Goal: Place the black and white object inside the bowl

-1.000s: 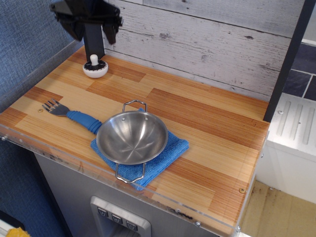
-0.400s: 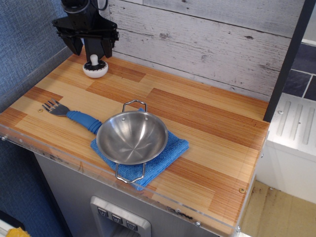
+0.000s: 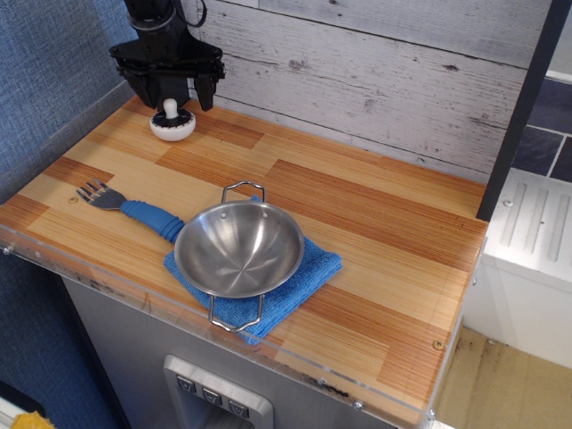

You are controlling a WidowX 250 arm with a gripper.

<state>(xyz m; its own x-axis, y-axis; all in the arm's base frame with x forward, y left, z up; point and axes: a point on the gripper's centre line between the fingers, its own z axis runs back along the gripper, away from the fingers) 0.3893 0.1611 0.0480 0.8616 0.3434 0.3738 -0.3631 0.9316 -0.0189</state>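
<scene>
1. Upper left of the frame: the black pincer (image 3: 171, 92) hangs spread wide over the black and white object (image 3: 172, 124), one finger on either side of its short white knob and apparently touching neither; nothing is grasped. A second ago the pincer sat higher and further left, partly cut off by the frame's top edge; it has since dropped and slid right to line up over the knob.

2. The black and white object itself has not moved. It rests upright on the wooden desk (image 3: 375, 214) at the far left corner, close to the plank wall, well apart from its destination.

3. Left of centre, lower down: a blue-handled fork (image 3: 134, 208) lies flat on the desk, tines pointing to the left edge, handle end running toward the cloth.

4. Lower centre: the bowl (image 3: 239, 248), shiny steel with two wire loop handles, stands empty on a folded blue cloth (image 3: 308, 277) near the desk's front edge. Neither has shifted.

5. What the change means: the approach looks nearly complete, with the pick not yet made. The likely next step is a short descent and a squeeze on the knob, then a lift and a carry toward the lower centre of the frame. The knob is small, so a slightly off-centre closure could tip the piece or push it aside.

6. Right of the frame: bare desk, then a dark upright post.
</scene>
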